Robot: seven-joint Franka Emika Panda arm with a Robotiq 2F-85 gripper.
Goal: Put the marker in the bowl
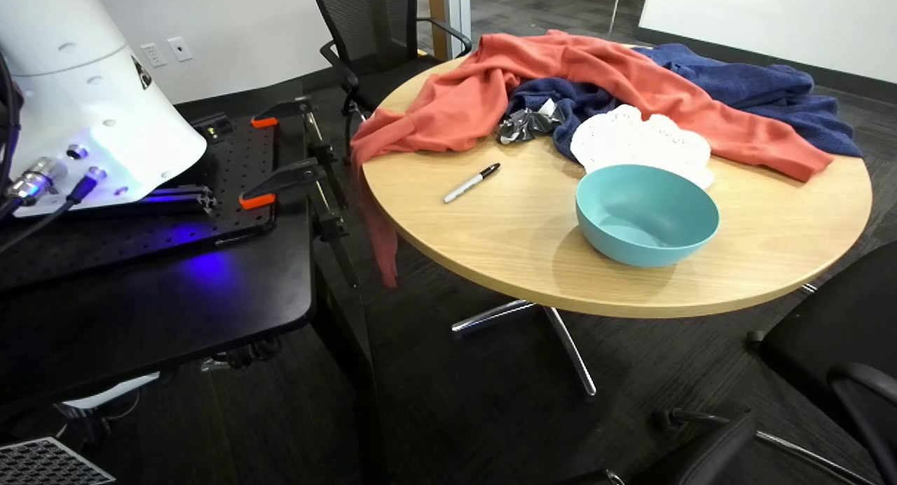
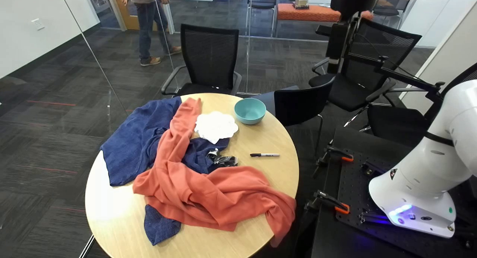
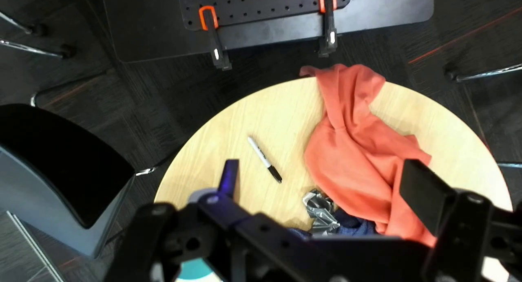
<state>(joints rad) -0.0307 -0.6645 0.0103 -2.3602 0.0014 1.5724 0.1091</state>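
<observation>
The marker (image 1: 471,183), with a white-grey body and black cap, lies flat on the round wooden table in both exterior views (image 2: 265,154). In the wrist view the marker (image 3: 264,159) appears between the two fingers, nearer the left one, well beyond the fingertips. The teal bowl (image 1: 646,243) stands upright near the table edge; it also shows in an exterior view (image 2: 250,116). In the wrist view only a sliver of the bowl (image 3: 195,269) shows behind the gripper. My gripper (image 3: 321,164) is wide open and empty. It hangs high up in an exterior view (image 2: 334,66).
A red-orange garment (image 1: 574,57) and a navy garment (image 2: 138,138) cover much of the table (image 1: 518,233). A white cloth (image 2: 216,126) lies beside the bowl. A crumpled black and silver wrapper (image 1: 529,123) lies by the garments. Chairs (image 2: 210,60) stand around the table.
</observation>
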